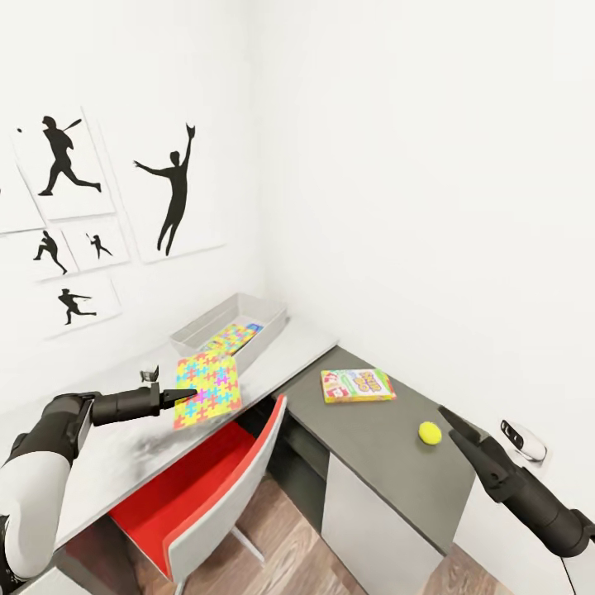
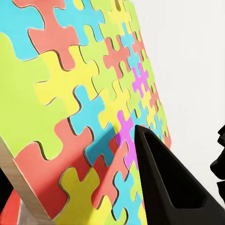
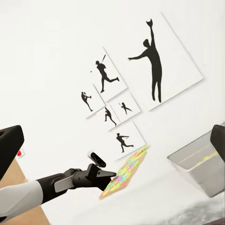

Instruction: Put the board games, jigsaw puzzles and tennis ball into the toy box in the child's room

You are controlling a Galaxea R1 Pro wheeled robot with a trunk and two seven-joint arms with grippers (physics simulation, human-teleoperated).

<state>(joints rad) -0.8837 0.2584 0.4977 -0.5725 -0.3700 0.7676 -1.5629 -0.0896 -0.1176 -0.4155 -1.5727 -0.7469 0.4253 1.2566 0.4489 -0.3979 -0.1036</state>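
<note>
multicoloured jigsaw puzzle (image 1: 207, 388) pinched in left hand (image 1: 183, 395) – above table (image 1: 124, 463)

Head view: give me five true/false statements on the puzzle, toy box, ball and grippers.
1. The left gripper holds a jigsaw puzzle lifted off the table. True.
2. The toy box has nothing in it. False: a colourful flat piece already lies inside.
3. The tennis ball rests inside the toy box. False: it sits on the dark-grey side unit, apart from the board game.
4. The right gripper grips the tennis ball. False: its jaws are open and hold nothing, near the ball.
5. A chair with a red seat stands tucked partly under the table. True.
</note>
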